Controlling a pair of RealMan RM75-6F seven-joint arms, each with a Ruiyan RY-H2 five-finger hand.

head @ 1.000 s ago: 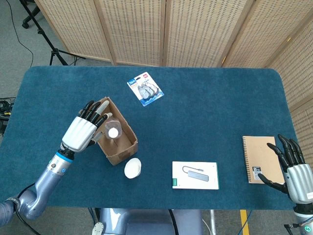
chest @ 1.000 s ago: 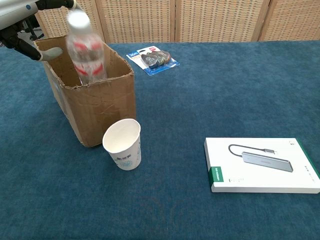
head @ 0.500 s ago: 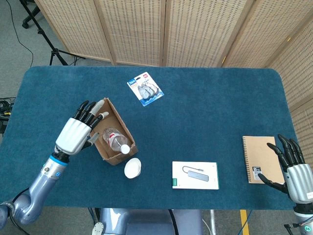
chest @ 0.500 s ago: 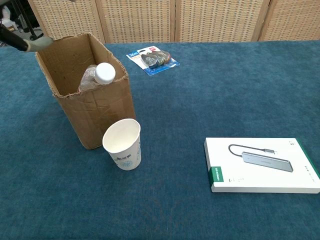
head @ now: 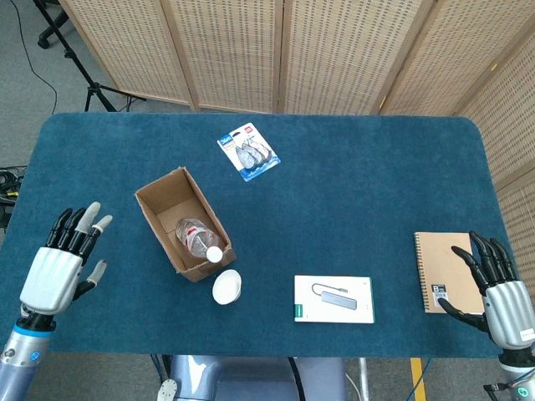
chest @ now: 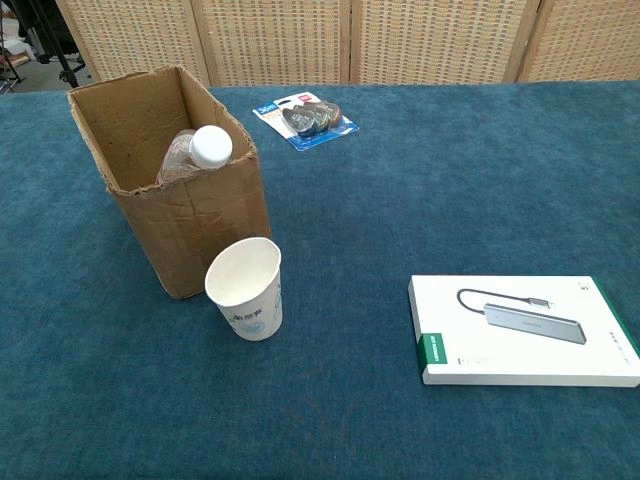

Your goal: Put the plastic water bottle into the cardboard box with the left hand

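Observation:
The plastic water bottle [head: 199, 240] [chest: 196, 154] lies tilted inside the open cardboard box [head: 167, 201] [chest: 190, 222], its white cap leaning on the near wall. My left hand [head: 63, 266] hovers well to the left of the box near the table's front left edge, fingers spread and holding nothing. At the front right my right hand [head: 498, 291] hovers beside a notebook, fingers apart and empty. Neither hand shows in the chest view.
A white paper cup [head: 226, 286] [chest: 246, 288] stands just in front of the box. A white adapter box [head: 333, 299] [chest: 527, 331] lies front centre-right, a brown notebook [head: 445, 271] at the right, a blister pack [head: 248, 152] [chest: 305, 119] behind.
The bottle dropped from my left hand into the box and settled against its near wall. The left hand pulled back to the left and toward the table's front edge.

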